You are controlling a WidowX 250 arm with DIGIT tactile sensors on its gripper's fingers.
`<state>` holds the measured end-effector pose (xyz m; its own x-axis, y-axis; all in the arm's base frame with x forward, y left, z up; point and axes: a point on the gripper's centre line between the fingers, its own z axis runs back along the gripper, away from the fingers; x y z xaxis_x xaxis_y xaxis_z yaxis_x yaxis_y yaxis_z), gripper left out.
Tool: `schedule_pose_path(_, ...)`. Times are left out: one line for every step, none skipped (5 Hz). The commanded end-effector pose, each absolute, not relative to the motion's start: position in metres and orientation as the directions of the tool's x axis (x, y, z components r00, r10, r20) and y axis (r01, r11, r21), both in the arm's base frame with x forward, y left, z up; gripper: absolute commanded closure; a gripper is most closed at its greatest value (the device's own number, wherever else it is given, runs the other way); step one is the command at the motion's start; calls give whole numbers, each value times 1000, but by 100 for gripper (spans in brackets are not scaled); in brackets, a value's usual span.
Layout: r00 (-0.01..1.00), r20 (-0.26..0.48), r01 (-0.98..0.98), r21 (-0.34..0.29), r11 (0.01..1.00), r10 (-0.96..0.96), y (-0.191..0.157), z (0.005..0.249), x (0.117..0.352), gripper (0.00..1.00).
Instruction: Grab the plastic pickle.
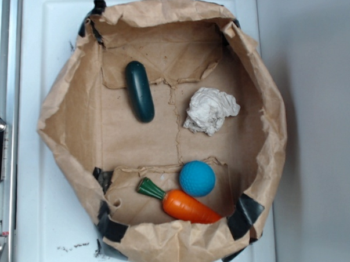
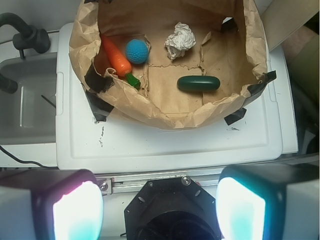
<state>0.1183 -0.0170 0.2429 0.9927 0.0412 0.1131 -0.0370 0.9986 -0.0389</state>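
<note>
Your gripper [image 2: 159,207] is nowhere near the work yet: in the wrist view its two fingers [image 2: 77,212] stand wide apart with nothing between them, hanging back over the near edge of the white lid [image 2: 165,145], well short of the paper bag [image 2: 165,117]. The plastic pickle [image 1: 139,90] lies flat on the bag's floor, untouched; in the exterior view it sits at upper left, its long axis running roughly top to bottom, close to the bag's wall but apart from everything else. In the wrist view the same pickle [image 2: 198,83] lies crosswise, right of centre, just behind the near wall of the bag. The crumpled paper ball [image 1: 209,111] rests to its right in the exterior view, clear of it. The blue ball [image 1: 197,178] and the toy carrot [image 1: 183,203] sit together at the opposite end, the two touching or nearly so, well apart from the target. My assessment: no part of the grab is done. You have the whole approach left, then a descent inside the bag, a closing across the pickle's narrow width, and a lift. Note the raised, crumpled bag rim as the likely obstruction on the way in, and the glossy rounded body as a slip risk.
</note>
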Motion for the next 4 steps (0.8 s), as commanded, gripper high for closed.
schedule_pose_path(993, 113, -37, -39, 999, 41, -17, 243, 118, 0)
schedule_pose_path(986, 114, -117, -58, 991, 123, -8, 230, 153, 0)
schedule_pose_path(984, 124, -122, -43, 992, 127, 1, 216, 178, 0)
schedule_pose_path(977, 141, -162, -13, 987, 163, 16, 209, 198, 0)
